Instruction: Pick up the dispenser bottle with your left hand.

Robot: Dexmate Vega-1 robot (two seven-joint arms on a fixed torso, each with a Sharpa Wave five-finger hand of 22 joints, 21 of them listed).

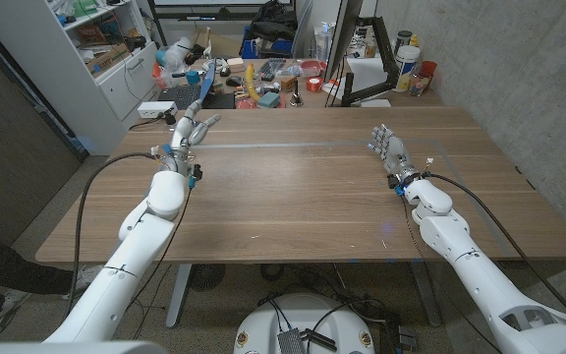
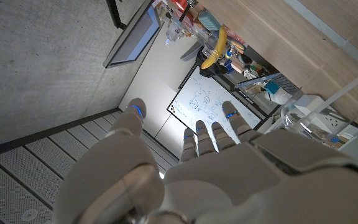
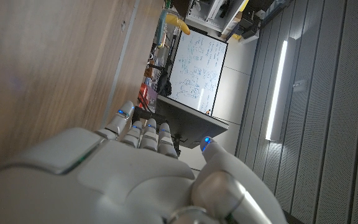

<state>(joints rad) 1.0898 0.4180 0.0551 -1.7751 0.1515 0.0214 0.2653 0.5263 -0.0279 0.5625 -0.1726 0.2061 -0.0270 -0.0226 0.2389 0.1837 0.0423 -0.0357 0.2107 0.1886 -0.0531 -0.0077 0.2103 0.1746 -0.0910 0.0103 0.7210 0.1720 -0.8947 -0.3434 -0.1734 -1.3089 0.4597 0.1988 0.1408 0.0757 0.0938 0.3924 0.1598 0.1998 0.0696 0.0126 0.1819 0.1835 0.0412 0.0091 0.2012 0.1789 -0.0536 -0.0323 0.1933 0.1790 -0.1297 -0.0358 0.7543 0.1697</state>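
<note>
Room: a cluttered workshop lies beyond the table, with a whiteboard on the far wall.
Bottle: near the table's far left corner, a clear shape shows just beside the left hand; whether it is the dispenser bottle cannot be told.
Left hand: raised there, fingers apart, holding nothing.
Right hand: at the table's right side, fingers straight, empty.
Handling: probably light, smooth and slippery; wrap the body below the pump.
Writing: whiteboard scribbles too small to read.
</note>
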